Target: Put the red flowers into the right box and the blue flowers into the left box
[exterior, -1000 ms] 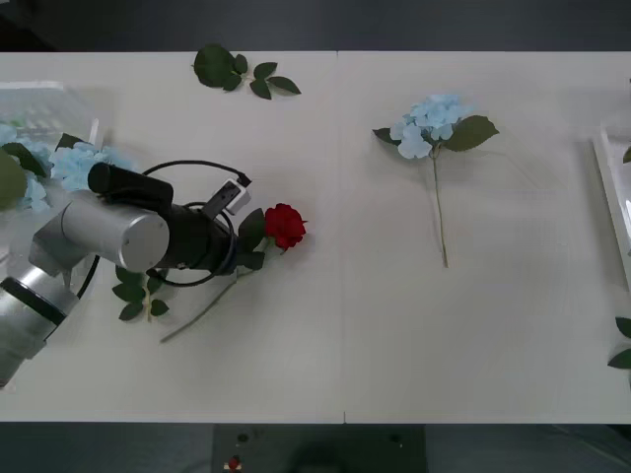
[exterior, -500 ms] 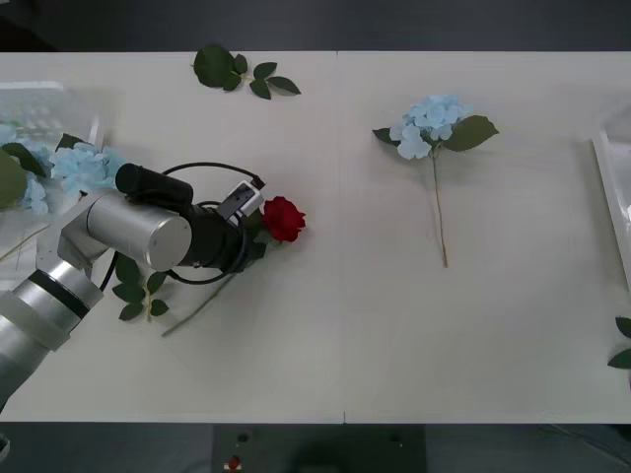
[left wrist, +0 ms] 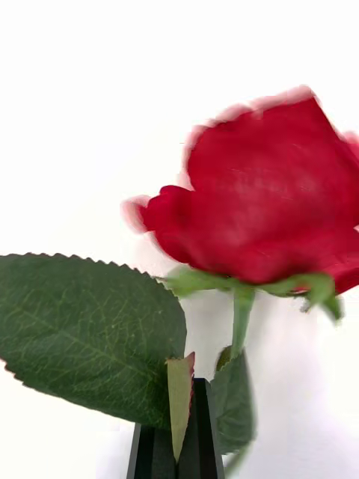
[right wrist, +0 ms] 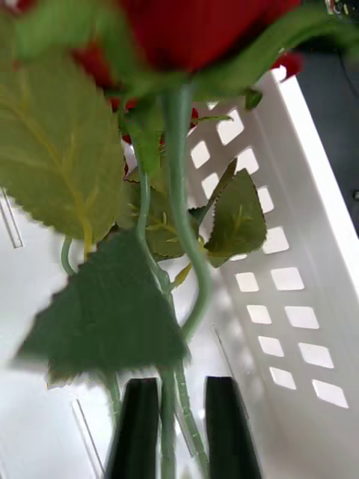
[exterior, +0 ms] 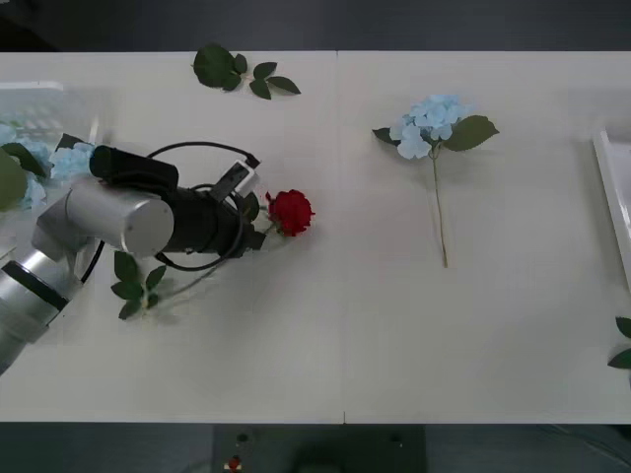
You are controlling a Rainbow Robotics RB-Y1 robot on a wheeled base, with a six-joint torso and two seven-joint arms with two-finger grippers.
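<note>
Left gripper [left wrist: 179,441]: black fingers pressed together on a leaf of a red rose [exterior: 290,212], just below the bloom; the stem passes to the right of them with a broad serrated leaf to one side. In the front view the left arm [exterior: 118,222], a smooth grey metal cylinder with a black wrist and looped black cable, lies across the left part of the white table [exterior: 394,335]; the rose projects beyond the wrist, its bloom compact, deep red and matt like cloth.

Right gripper [right wrist: 182,430]: two black fingers opening around a bundle of green stems of red roses [right wrist: 187,30]; veined, saw-edged leaves hang around them; behind them stands a white plastic wall [right wrist: 299,224] pierced with rows of square slots.

Blue hydrangea [exterior: 432,124]: fluffy pale head of many small petals, one large green leaf, long thin stem; lying flat on the table right of centre, well apart from both boxes. More blue flowers [exterior: 71,160] rest at the left edge in the ribbed translucent crate [exterior: 39,103]. The thin-rimmed white tray [exterior: 609,187] shows at the right edge. A loose leaf sprig [exterior: 237,71] lies near the far edge; another sprig [exterior: 133,286] lies beside the arm.

Change from half a second ago: the rose bloom has shifted slightly right; the long stem that trailed on the table below the arm now shows closer to it; the arm's elbow has swung left; the hydrangea and the far sprig are unmoved.
</note>
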